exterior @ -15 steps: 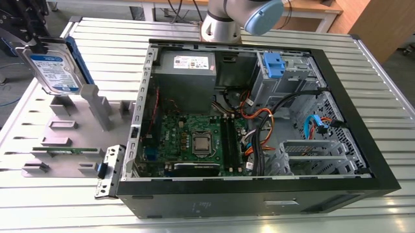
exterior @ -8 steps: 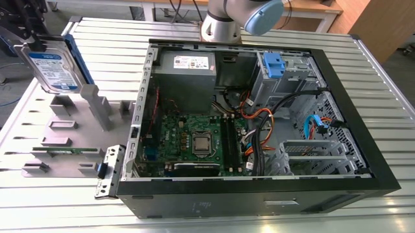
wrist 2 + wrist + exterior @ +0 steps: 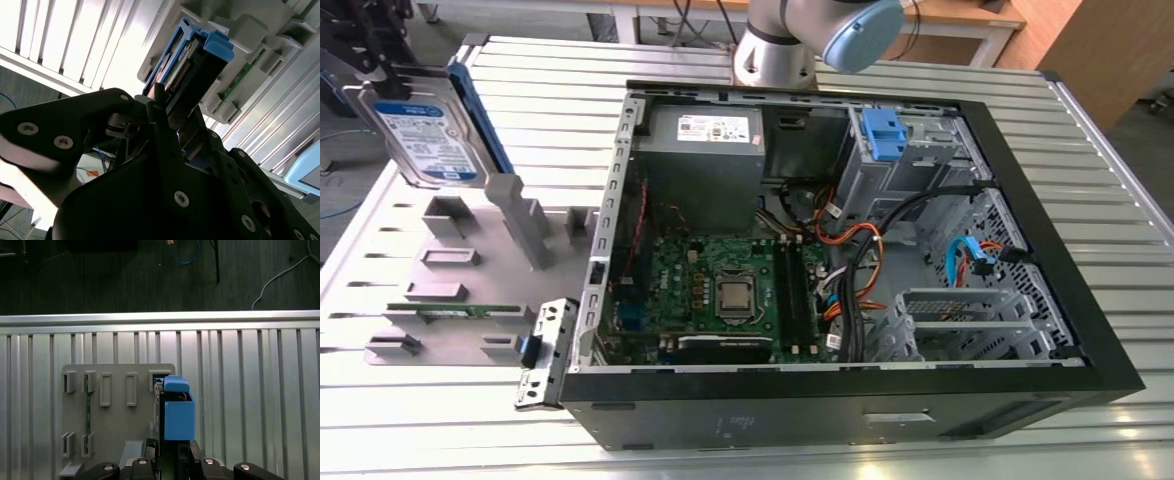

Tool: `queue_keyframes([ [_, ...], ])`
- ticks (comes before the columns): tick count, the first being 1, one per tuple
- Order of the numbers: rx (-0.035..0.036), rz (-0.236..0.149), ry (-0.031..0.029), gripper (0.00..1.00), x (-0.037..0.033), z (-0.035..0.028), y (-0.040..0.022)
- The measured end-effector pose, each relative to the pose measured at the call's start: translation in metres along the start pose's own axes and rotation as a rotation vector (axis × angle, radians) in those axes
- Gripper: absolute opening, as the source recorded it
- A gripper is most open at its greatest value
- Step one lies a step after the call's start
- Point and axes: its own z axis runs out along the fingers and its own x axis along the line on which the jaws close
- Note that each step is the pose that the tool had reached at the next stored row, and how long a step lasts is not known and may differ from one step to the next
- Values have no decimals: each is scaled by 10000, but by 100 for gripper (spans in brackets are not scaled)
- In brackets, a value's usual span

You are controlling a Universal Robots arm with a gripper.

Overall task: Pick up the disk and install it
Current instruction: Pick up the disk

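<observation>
The disk [image 3: 434, 135] stands on edge at the exterior view's far left, its white-and-blue label facing the camera and a blue side rail [image 3: 483, 105] along its edge. It hangs just above the grey holder plate [image 3: 400, 260] and its upright slots. My dark gripper [image 3: 371, 58] grips it from above. In the second wrist view the black fingers [image 3: 156, 107] clamp the disk [image 3: 187, 75] on both sides. The first wrist view looks down on the disk's [image 3: 175, 410] blue rail, held in my gripper [image 3: 172, 452] over the plate [image 3: 115, 390].
An open computer case [image 3: 1067, 300] lies on the slatted metal table [image 3: 1121, 150], showing a green motherboard [image 3: 720, 285], a grey power supply [image 3: 707, 140], bundled cables and a drive bay with a blue caddy [image 3: 887, 135]. A thin green circuit strip [image 3: 454, 312] sits in the holder plate.
</observation>
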Motion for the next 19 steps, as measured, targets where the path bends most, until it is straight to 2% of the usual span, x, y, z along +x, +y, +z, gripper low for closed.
queue_keyframes([
  [6,0,0,-1,35,-3,-74,2],
  [18,1,0,-1,35,-5,-104,2],
  [19,0,0,0,35,-5,-120,3],
])
